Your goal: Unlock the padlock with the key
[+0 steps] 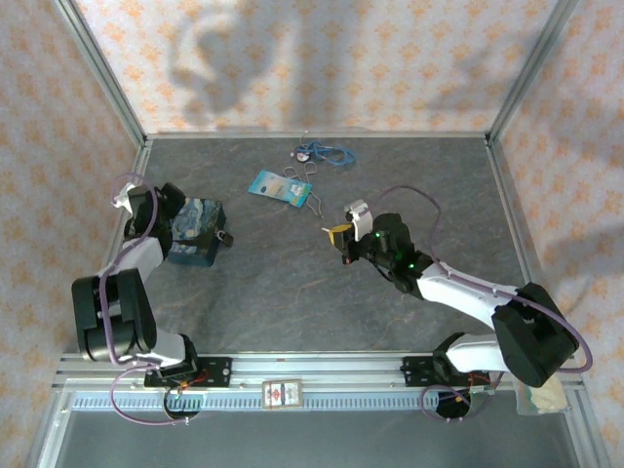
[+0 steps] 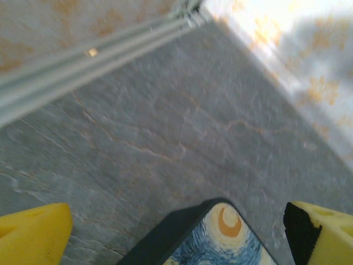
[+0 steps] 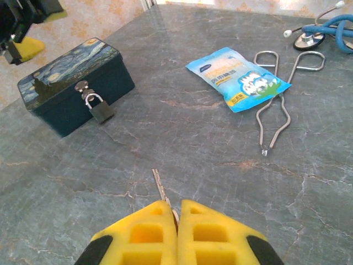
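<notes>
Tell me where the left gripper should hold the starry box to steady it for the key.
Come from above at one end of the box, clamping its flat front and back walls. The padlock hangs mid-front, facing the right gripper shut on the key, so keep that stretch free. The open left gripper has nothing between its fingers yet.

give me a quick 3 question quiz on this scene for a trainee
1. True or false: the right hand is shut on the key.
2. Where is the padlock? A) hanging on the front hasp of the blue box B) lying flat on the table C) on top of the pouch
3. Fill in: the left hand has its jaws ___, still in the air near the blue box.
Key: 1 true; 2 A; 3 open.
</notes>
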Available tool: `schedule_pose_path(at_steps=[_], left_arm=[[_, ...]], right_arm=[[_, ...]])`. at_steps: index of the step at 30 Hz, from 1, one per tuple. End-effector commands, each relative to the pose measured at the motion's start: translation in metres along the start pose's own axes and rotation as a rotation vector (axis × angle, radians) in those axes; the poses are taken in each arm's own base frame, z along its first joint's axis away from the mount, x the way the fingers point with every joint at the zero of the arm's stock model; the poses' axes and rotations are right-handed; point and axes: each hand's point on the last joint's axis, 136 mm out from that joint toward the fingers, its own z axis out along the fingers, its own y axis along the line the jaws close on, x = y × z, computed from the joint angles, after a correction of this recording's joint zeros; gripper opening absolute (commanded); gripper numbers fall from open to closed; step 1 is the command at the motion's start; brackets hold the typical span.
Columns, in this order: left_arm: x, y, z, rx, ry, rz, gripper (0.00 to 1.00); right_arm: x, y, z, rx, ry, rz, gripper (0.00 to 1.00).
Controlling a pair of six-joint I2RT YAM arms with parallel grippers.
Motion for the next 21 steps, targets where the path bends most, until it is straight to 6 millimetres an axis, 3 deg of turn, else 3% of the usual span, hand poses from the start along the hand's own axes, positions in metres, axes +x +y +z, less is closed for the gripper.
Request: schedule_pose_path(at_steps=[1, 6, 15, 21], left_arm=[[0.015, -0.021, 0.009, 0.103, 0.098, 0.026, 0.99], [0.047, -0.036, 0.016, 0.195, 0.185, 0.045, 0.97], [0.111, -0.097, 0.013, 0.399, 0.368, 0.230, 0.82], [0.145, -0.089, 0.021, 0.314, 0.474, 0.360, 0.70]], right_arm=[[-0.005, -0.002, 0.000, 0.019, -0.033, -0.027, 0.00], [-0.001, -0.003, 0.000, 0.020, -0.028, -0.013, 0.00], [0.012, -0.006, -0.006, 0.035, -0.017, 0.026, 0.00], [0.023, -0.006, -0.006, 0.026, 0.015, 0.070, 0.00]])
